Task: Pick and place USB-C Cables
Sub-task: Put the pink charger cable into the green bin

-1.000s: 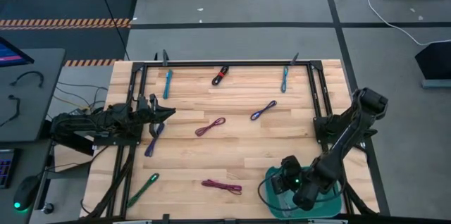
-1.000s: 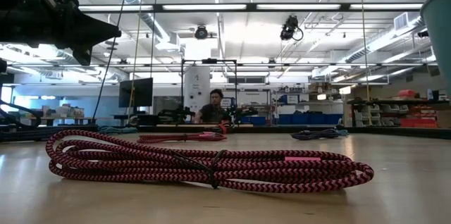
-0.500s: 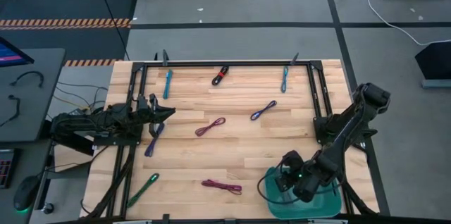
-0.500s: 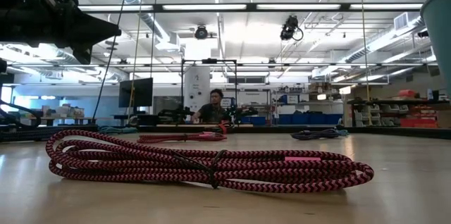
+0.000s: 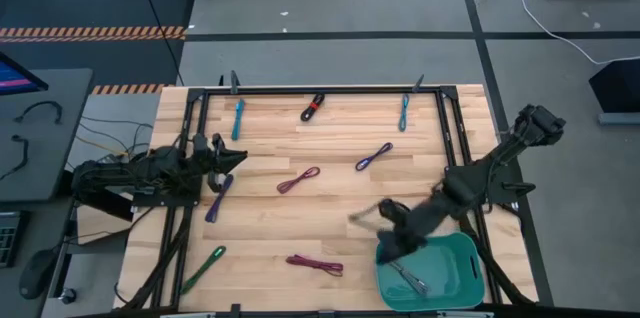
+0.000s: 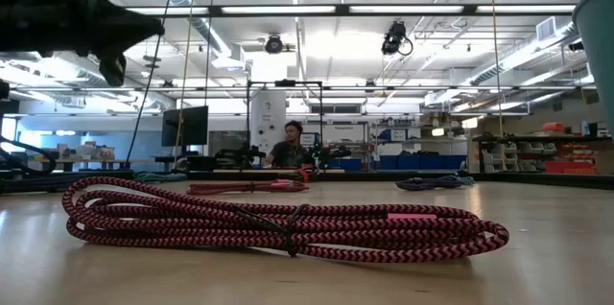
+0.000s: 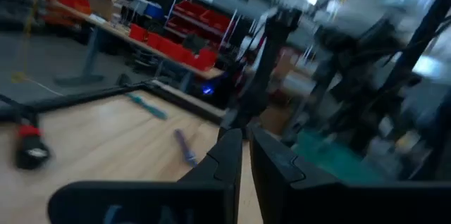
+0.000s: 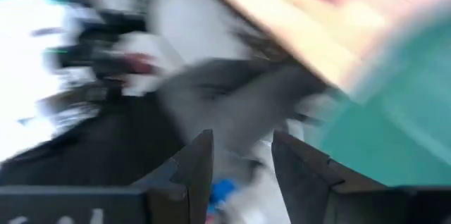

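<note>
While the right tool (image 5: 372,216) hangs blurred just beside the teal bin (image 5: 455,258) at 5 o'clock of the counter (image 5: 330,208), its fingers are spread and empty. One grey cable (image 5: 408,277) lies inside the bin. The left tool (image 5: 240,156), at 9 o'clock, has fingers pressed almost together. Other USB-C Cables (image 5: 298,179) lie scattered on the counter.

Wooden table (image 5: 330,218) with scattered cable bundles (image 5: 314,264), teal bin (image 5: 432,270)
</note>
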